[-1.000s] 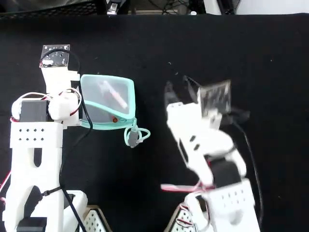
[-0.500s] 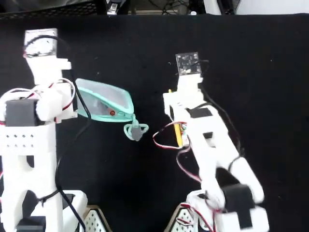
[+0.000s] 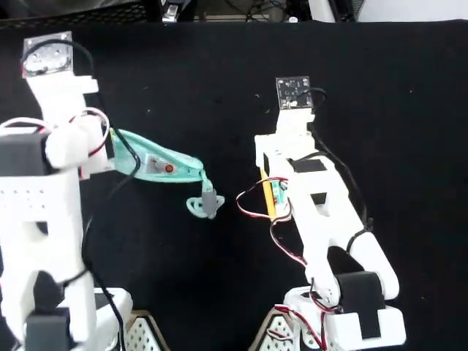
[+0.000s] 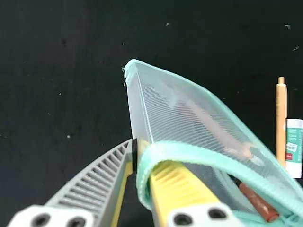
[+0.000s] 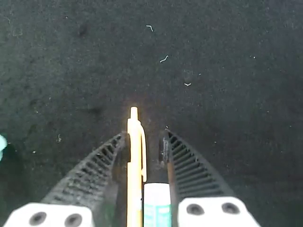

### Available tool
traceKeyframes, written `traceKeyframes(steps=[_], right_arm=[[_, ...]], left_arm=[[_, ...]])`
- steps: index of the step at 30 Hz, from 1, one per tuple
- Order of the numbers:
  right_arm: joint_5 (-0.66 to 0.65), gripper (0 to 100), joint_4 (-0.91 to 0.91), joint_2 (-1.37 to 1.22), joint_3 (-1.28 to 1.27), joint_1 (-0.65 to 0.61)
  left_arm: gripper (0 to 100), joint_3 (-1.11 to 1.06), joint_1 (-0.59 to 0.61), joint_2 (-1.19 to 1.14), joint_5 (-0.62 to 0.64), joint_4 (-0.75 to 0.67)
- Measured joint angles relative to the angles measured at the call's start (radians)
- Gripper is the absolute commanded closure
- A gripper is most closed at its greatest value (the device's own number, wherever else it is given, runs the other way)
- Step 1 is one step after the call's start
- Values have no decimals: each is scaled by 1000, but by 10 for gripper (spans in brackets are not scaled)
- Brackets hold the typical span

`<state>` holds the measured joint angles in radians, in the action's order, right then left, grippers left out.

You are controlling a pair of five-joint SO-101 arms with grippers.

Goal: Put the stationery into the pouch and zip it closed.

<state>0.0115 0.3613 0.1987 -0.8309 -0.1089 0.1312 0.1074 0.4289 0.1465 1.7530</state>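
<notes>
The mesh pouch [image 3: 157, 164] with teal trim is tilted up at one end, its edge pinched in my left gripper [image 3: 117, 157], which is shut on it. In the left wrist view the pouch [image 4: 184, 123] rises from the left gripper [image 4: 142, 156], with a red pen [image 4: 255, 203] inside. The teal zipper loop [image 3: 205, 205] trails on the table. A yellow pen [image 3: 269, 199] and a glue stick [image 3: 280, 191] lie under my right arm. My right gripper [image 5: 144, 142] is only slightly open, straddling the yellow pen [image 5: 136, 161] and the glue stick [image 5: 156, 205].
The black table [image 3: 409, 131] stretches wide to the right and behind both arms. In the left wrist view the yellow pen [image 4: 281, 123] and glue stick [image 4: 294, 147] lie just beyond the pouch's open side. The arm bases stand at the front edge.
My left arm has lifted the pouch's held edge, tilting the pouch. My right arm has swung forward and come down over the yellow pen and glue stick.
</notes>
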Motion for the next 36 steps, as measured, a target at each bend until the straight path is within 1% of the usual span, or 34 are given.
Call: traceKeyframes(steps=[5,8,15,22,26,29,36], right_arm=[[0,891,0,0,0,0],[0,891,0,0,0,0],[0,891,0,0,0,0],[0,891,0,0,0,0],[0,891,0,0,0,0],[0,891,0,0,0,0],[0,889,0,0,0,0]], left_arm=[[970,77,8,-199,-2,0],[970,133,35,-295,-2,-8],[970,233,54,-428,-3,-9],[970,334,54,-580,-41,-32],[970,399,54,-608,-41,0],[970,408,54,-598,-41,2],[970,319,54,-516,-48,-5]])
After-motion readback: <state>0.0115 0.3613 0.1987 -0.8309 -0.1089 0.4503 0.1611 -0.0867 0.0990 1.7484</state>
